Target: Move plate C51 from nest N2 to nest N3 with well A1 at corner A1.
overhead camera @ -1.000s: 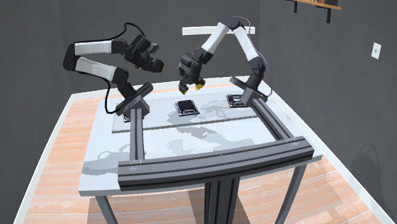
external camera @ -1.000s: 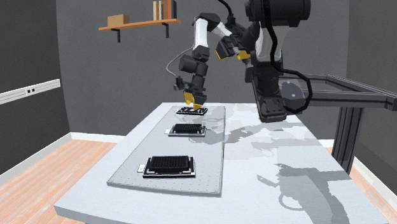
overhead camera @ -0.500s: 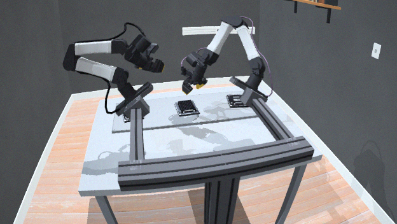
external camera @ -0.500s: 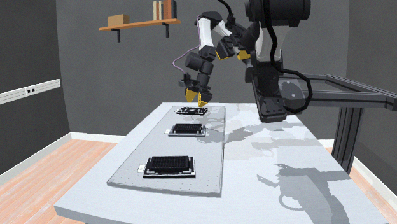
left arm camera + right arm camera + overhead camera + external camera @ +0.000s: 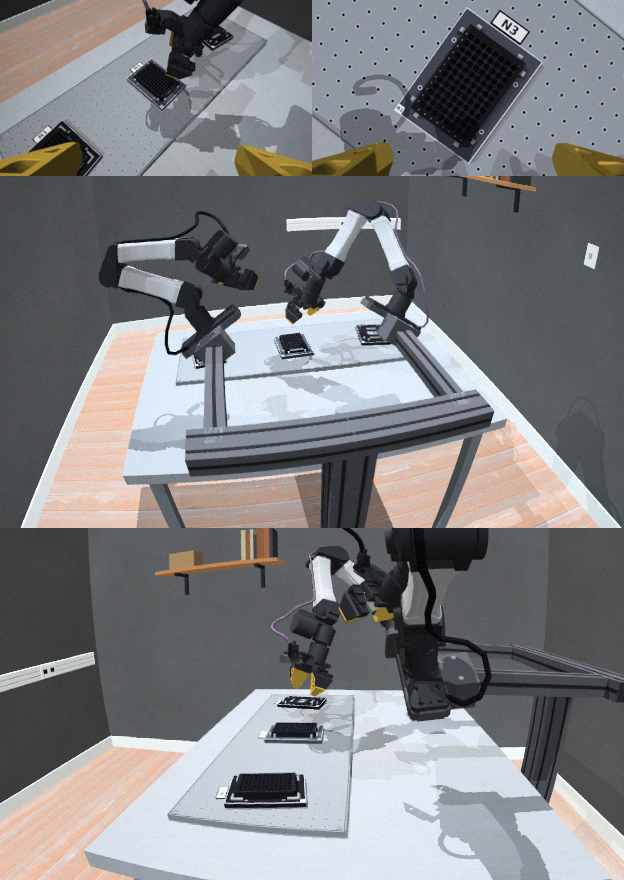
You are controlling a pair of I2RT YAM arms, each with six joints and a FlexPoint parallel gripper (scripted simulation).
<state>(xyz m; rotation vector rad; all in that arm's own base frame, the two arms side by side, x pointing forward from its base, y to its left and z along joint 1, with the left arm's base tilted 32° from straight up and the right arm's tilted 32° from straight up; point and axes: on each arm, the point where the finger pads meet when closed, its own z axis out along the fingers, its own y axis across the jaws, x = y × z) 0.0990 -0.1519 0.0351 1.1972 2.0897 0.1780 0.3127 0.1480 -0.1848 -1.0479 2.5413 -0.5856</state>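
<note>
Yellow-tipped, the right claw (image 5: 305,316) (image 5: 308,684) (image 5: 169,59) (image 5: 472,150) stands wide, holding nothing, above the middle nest (image 5: 309,354) (image 5: 270,739) (image 5: 161,105) (image 5: 531,64). Its wrist view cuts off both fingers at the bottom edge. Inside that nest's corner locators lies a dark plate (image 5: 293,342) (image 5: 295,730) (image 5: 157,80) (image 5: 466,86), apparently flat; no C51 lettering can be read on it, so its A1 end cannot be confirmed. The N3 sign (image 5: 262,734) (image 5: 136,67) (image 5: 509,27) and the nest's A1 mark (image 5: 399,108) are legible up close. The left claw (image 5: 239,283) (image 5: 366,617) (image 5: 157,151), also wide and holding nothing, hangs higher; one of its fingers partly covers the plate on N1 (image 5: 265,783) (image 5: 59,141). From the top, the left arm's mount hides most of N1. At the far nest (image 5: 365,338) (image 5: 302,702) (image 5: 217,37), the sign is unreadable.

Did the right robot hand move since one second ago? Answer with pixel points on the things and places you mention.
Yes, a little. In the exterior view, the right gripper (image 5: 303,316) (image 5: 307,690) (image 5: 169,59) (image 5: 472,150) went slightly up and rightward, compared with the far nest (image 5: 359,339) (image 5: 285,705) (image 5: 212,47).
</note>
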